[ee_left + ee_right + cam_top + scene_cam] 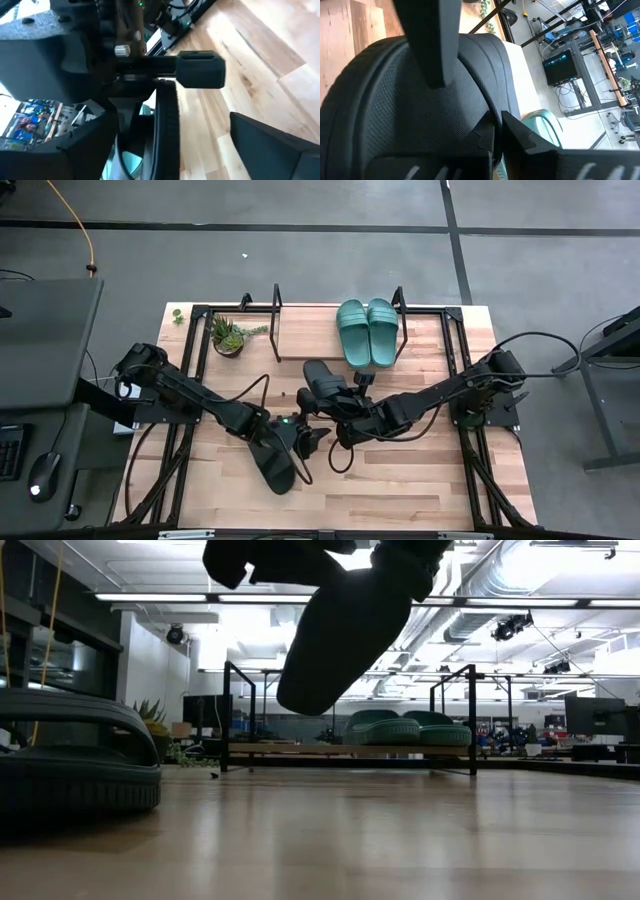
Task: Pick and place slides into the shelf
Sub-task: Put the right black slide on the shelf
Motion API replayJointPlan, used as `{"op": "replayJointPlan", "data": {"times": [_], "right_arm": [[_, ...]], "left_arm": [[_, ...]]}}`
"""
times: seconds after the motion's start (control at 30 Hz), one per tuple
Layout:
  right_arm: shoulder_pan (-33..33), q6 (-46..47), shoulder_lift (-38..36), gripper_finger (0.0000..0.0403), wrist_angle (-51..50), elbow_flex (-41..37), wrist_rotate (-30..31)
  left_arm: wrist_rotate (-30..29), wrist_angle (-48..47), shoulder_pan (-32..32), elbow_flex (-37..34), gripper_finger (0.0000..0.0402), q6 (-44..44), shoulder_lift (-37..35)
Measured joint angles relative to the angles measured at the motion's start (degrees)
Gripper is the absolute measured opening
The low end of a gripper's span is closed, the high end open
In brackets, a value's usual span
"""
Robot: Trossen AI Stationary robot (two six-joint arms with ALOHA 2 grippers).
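Observation:
A black slide (321,378) hangs lifted in my right gripper (338,398) over the table's middle, just short of the shelf (305,332). In the low view it (340,630) tilts with one end down. The second black slide (273,462) lies flat on the tabletop beside my left gripper (308,438), which is open and touches nothing. In the left wrist view its fingers (75,150) stand wide apart, facing the held slide's ribbed edge (167,135). Two teal-green slides (367,332) sit side by side on the shelf's board, toward its right end. My right gripper (465,102) is shut on the black slide at its textured strap (395,115). Its two fingertips meet in view at the slide's edge; the dark finger (435,45) in front of the strap's outer face is my left gripper's. The slide hangs tilted, clear of the table.
A small potted plant (228,335) stands at the shelf's left end. Black wire end frames (238,715) rise at both ends of the shelf, with bare board (310,340) left of the teal pair. Cables trail across the table's middle.

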Motion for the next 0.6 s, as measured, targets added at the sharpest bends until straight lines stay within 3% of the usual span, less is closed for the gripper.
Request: {"op": "replayJointPlan", "data": {"times": [0.13, 0.47, 0.6], "right_arm": [[0.0, -0.02, 0.0, 0.0, 0.05, 0.0, -0.24], [0.02, -0.02, 0.0, 0.0, 0.14, 0.0, -0.48], [0.41, -0.06, 0.0, 0.0, 0.37, 0.0, -0.49]], "left_arm": [[-0.58, -0.62, 0.0, -0.02, 0.031, -0.1, 0.02], [-0.32, -1.57, 0.0, -0.02, 0.0134, -0.13, 0.02], [-0.34, -1.83, 0.02, -0.02, 0.0089, -0.13, 0.02]]}}
